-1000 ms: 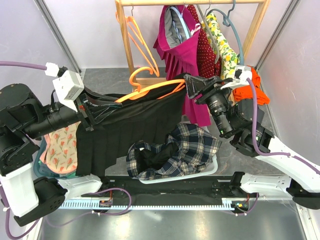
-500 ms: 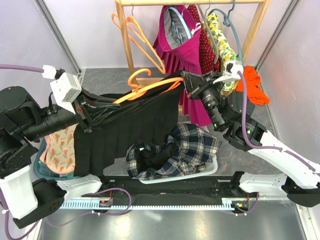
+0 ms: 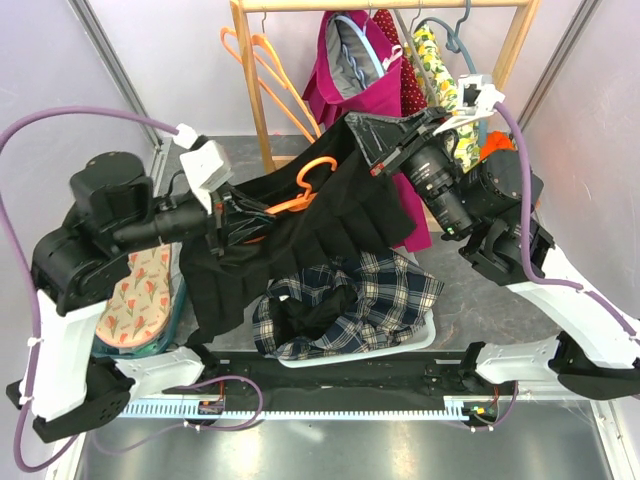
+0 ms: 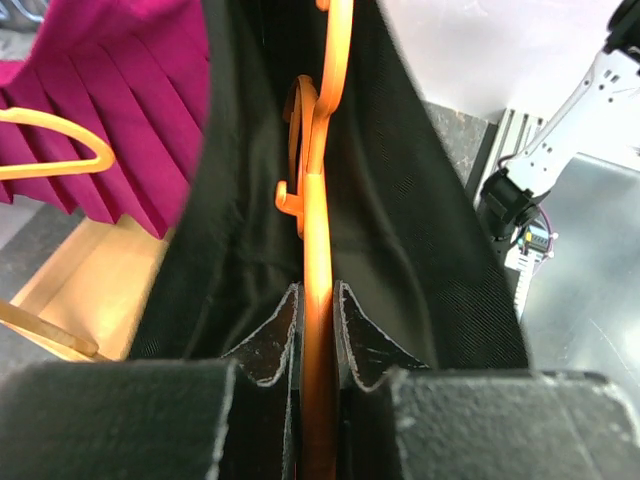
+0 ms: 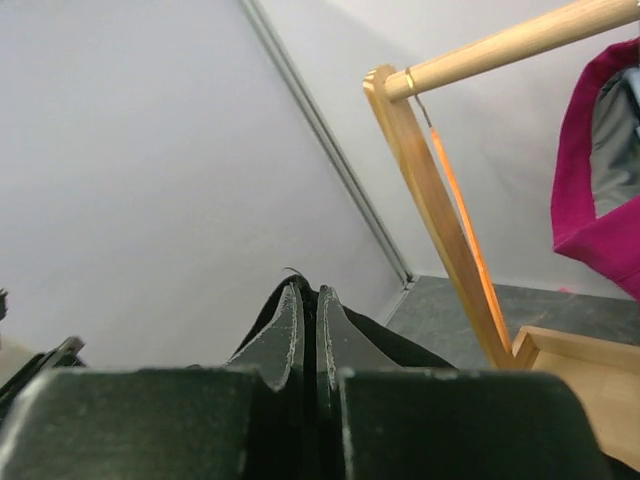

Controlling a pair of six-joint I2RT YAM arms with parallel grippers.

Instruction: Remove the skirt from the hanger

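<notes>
Since a second back, my right arm has hauled one corner of the skirt (image 3: 300, 240) up and back toward the wooden rack (image 3: 255, 80), and my left arm has swung inward with the hanger (image 3: 300, 195).

- Skirt: black, pleated, stretched between my two grippers, hem hanging over the plaid cloth (image 3: 370, 290) in the basket (image 3: 425, 338). Not yet off the hanger, I judge (the orange hook pokes out of the waist).
- Why held so: left anchors the hanger, right drags the waistband up and away so the cloth can slip off its arm.
- Left gripper (image 3: 225, 210): fingers (image 4: 272, 340) clamped on the orange hanger arm, skirt on both sides.
- Right gripper (image 3: 365, 135): fingers (image 5: 288, 330) pressed together, pinching the skirt's edge; black cloth shows just behind the tips.
</notes>
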